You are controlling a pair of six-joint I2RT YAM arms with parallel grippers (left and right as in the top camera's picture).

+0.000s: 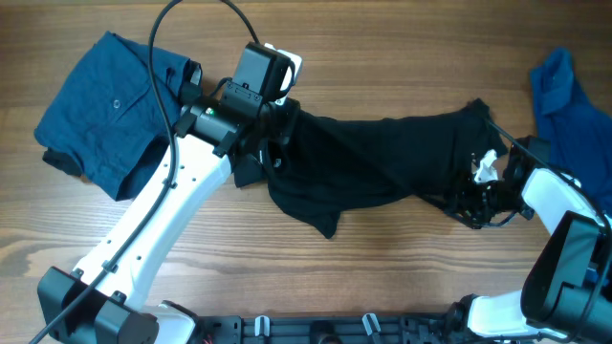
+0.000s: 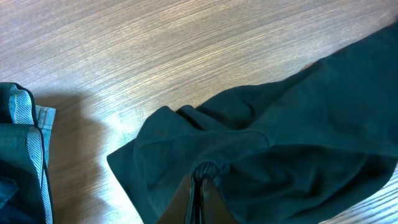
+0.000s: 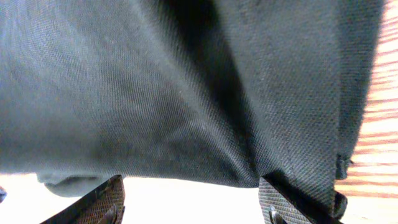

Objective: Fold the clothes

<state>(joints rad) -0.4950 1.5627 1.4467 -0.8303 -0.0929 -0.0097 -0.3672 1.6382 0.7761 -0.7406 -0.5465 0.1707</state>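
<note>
Clothes lay in three places, and the one being handled was the black T-shirt. It was drawn out in a long, rumpled band across the middle of the tabletop, with one loose corner drooping toward the near edge. It was not flat: ridges ran along its length and the cloth bunched at both ends.

At its left end the left gripper was clamped together on a small pinch of the black fabric, which puckered where the jaws met. At its right end the right gripper stood with its jaws apart. Black cloth filled that wrist view and hung across the gap, but nothing was pinched between the two fingers. A small white patch showed near that gripper's fingers. Whether it was a label, a print or part of the gripper itself, I could not tell.

Farther out, the dark blue buttoned garment sat as a squared bundle at the far left, just beside the left arm. The blue shirt lay crumpled at the far right edge, apart from the black one.

By my judgement the step in hand was spreading the black T-shirt, with no fold made in it yet. The next move seemed to call for the right gripper to find a hem or corner and close on it. Both arms could then pull the cloth taut and lay it flat before any fold.
</note>
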